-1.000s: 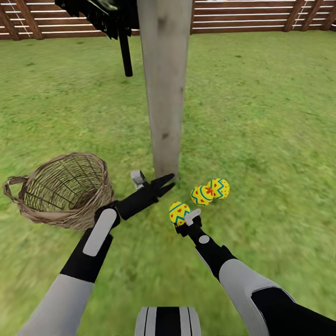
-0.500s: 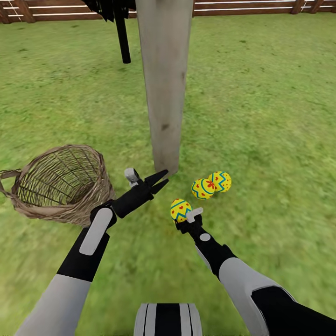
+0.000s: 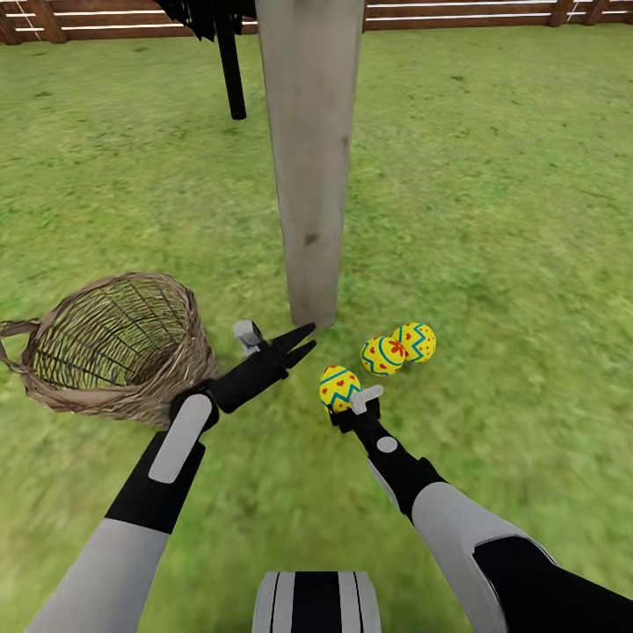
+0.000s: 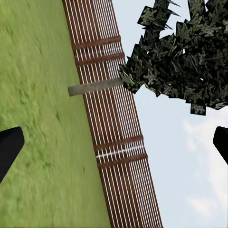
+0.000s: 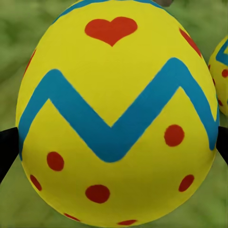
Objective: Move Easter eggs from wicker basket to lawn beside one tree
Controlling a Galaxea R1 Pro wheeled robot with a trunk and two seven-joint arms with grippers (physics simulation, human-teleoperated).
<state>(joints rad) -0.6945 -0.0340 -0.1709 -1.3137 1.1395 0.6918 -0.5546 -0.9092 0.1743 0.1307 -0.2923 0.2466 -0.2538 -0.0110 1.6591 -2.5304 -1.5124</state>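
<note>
Three Easter eggs [image 3: 339,388] [image 3: 381,356] [image 3: 416,342], one wicker basket [image 3: 114,347], two claws [image 3: 302,341] [image 3: 345,406], two tree trunks [image 3: 309,158] [image 3: 233,72].

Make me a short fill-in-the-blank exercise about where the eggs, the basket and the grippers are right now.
1. The right gripper is closed on one ____.
2. Two Easter eggs lie touching on the lawn, right of the pale ____ of the tree.
3. The wicker basket stands upright and holds ____ eggs.
4. The left gripper holds ____.

Missing words: egg; trunk; no; nothing
</note>
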